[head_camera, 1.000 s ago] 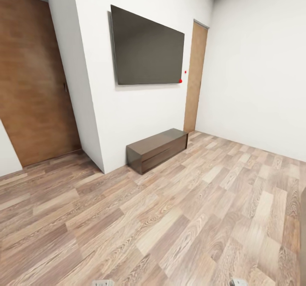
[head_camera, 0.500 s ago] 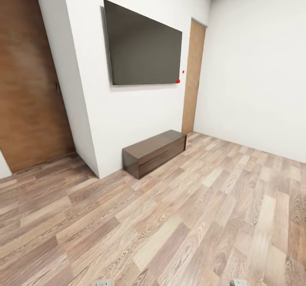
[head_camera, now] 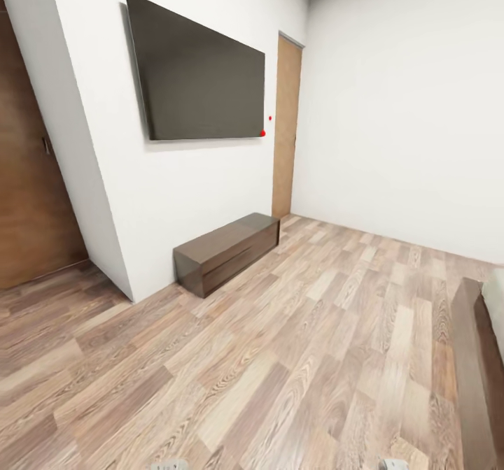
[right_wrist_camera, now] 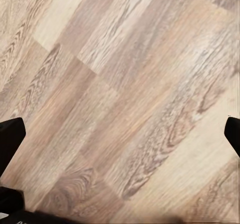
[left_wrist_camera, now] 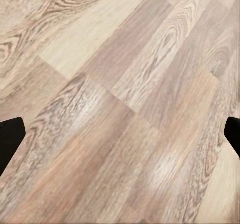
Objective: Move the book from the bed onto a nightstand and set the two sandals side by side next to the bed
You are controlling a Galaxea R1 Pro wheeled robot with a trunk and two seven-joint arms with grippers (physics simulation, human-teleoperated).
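My head camera catches the bed [head_camera: 479, 358] frame's corner across the floor from the television [head_camera: 199, 78] wall, while both wrist cameras show spread grippers over plank floor [left_wrist_camera: 120, 104].

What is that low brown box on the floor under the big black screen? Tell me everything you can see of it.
The low cabinet is a long, squat box that looks like dark brown wood with a slightly glossy top. A thin horizontal seam runs along its front, perhaps a drawer line; no handles are visible. It stands flat on the wood-plank floor, its long back against the white wall, below the wall-mounted screen. Nothing lies on it.
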